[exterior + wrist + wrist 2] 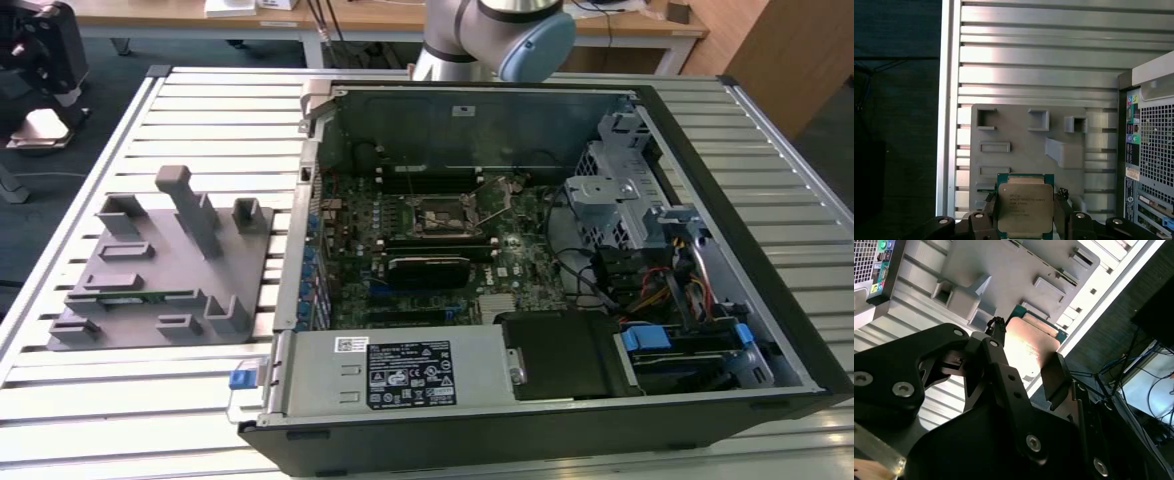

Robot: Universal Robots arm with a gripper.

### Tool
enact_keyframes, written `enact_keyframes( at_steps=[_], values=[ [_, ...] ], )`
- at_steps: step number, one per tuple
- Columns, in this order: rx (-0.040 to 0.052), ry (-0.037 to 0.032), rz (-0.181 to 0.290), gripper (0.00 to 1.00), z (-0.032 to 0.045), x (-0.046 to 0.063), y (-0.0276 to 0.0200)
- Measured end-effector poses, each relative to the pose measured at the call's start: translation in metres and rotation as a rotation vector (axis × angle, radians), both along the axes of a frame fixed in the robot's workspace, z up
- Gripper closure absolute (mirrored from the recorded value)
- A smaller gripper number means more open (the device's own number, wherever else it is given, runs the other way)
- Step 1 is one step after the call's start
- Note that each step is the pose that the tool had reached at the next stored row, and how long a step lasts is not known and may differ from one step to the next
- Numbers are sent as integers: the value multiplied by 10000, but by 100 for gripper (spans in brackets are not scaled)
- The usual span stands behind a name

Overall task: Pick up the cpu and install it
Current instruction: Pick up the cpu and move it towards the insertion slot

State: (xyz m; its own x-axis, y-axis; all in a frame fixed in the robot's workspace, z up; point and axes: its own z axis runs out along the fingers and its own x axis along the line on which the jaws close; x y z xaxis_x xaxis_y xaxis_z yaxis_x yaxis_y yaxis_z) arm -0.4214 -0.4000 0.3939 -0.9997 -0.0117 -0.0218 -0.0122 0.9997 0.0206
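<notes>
1 gripper (1025, 206) pinches the print-topped cpu (1025, 212) by 2 edges over the grey tray (1024, 140).

So the cpu (1025, 210) is a small flat square chip with a shiny silver-grey metal lid, some small print on it and a thin greenish rim round the edge. In the first wrist view we see it lid-on, clamped by two opposite edges between the black fingers (990, 220) of the pincer (1025, 217). In the second wrist view the cpu (1031, 347) catches a bright glare. We see a grey holder plate (1019, 132) on the bench behind it.
</notes>
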Motion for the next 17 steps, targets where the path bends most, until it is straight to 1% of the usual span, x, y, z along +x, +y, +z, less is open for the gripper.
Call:
enact_keyframes(
  at_steps=[17],
  values=[
    [0, 0, 0, 47, -14, 140, 0]
  ],
)
